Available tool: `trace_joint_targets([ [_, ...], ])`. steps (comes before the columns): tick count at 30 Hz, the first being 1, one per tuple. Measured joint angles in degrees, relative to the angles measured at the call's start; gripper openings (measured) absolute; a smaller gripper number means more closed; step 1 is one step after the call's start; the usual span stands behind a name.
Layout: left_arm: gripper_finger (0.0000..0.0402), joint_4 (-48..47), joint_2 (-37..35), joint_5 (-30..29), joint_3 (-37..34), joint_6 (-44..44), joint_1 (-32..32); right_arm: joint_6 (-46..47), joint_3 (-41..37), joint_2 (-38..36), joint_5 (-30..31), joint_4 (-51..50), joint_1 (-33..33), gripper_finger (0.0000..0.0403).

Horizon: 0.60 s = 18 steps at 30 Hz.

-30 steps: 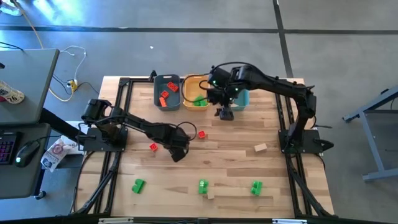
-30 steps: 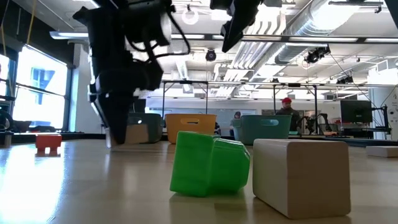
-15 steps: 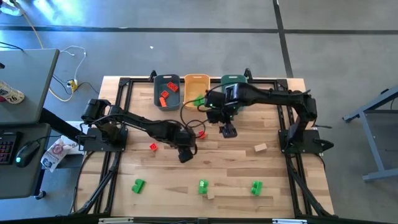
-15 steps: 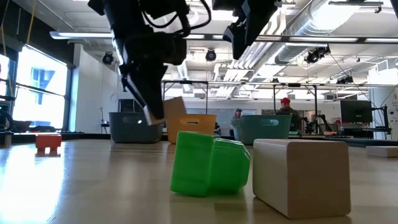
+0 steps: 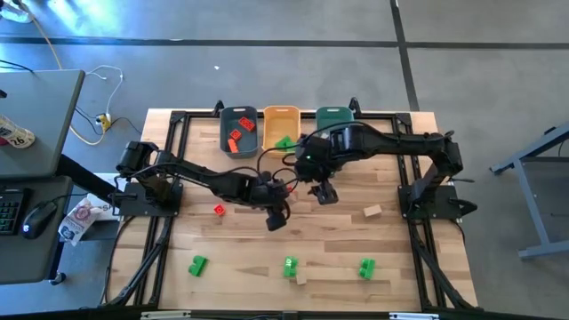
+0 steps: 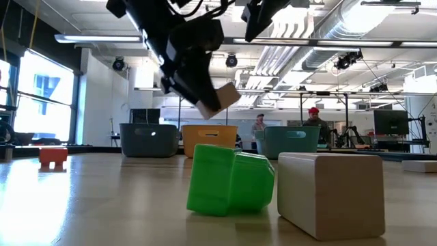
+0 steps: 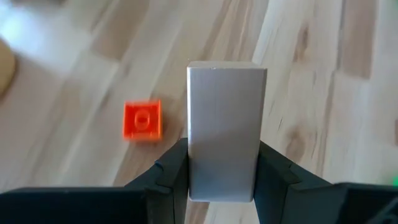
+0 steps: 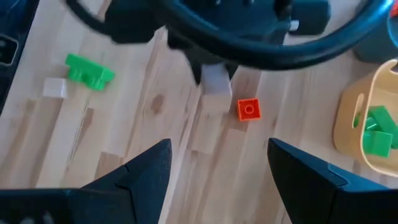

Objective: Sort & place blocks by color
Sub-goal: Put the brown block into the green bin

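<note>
My left gripper (image 5: 278, 217) hangs over the middle of the table, shut on a plain tan wood block (image 7: 227, 127), which also shows in the low view as the tan block (image 6: 226, 96). My right gripper (image 5: 324, 192) hovers just to its right, open and empty (image 8: 217, 180). A red-orange block (image 7: 142, 119) lies flat on the table below them. Another red block (image 5: 219, 210) lies farther left. Green blocks (image 5: 197, 264) (image 5: 290, 266) (image 5: 366, 267) and a tan block (image 5: 372, 211) rest on the table's near half. My left gripper pinches the tan block between its two fingers (image 7: 171, 171), one on each long side face near its lower end (image 7: 221, 180). The fingers slant down from above. The block is lifted clear of the table, tilted, and most of it sticks out past the fingertips.
Three bins stand along the far edge: the blue-grey bin (image 5: 224, 135) with red blocks, the orange-yellow bin (image 5: 283, 112) with green blocks, and the teal bin (image 5: 334, 114). In the low view a green block (image 6: 229, 179) and a tan block (image 6: 331, 191) lie close to the camera. People stand in the room behind.
My left gripper has risen from the table with the tan block and moved toward the table's right; the block is lifted clear and tipped. My right gripper has come from over the bins toward the near edge, down to the table's middle.
</note>
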Motion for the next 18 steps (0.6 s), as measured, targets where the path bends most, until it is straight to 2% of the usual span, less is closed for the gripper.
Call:
trace_joint_targets([
  [10, 0.0106, 8.66, 0.00, -5.09, 0.00, 6.69, 0.00, 3.84, -0.02, 0.07, 0.09, 0.76, -0.02, 0.0252],
  [18, 0.0105, 14.54, 0.00, -6.07, 0.00, 10.29, 0.02, 3.84, 0.00, 0.09, 0.04, 0.35, -0.02, 0.0252],
])
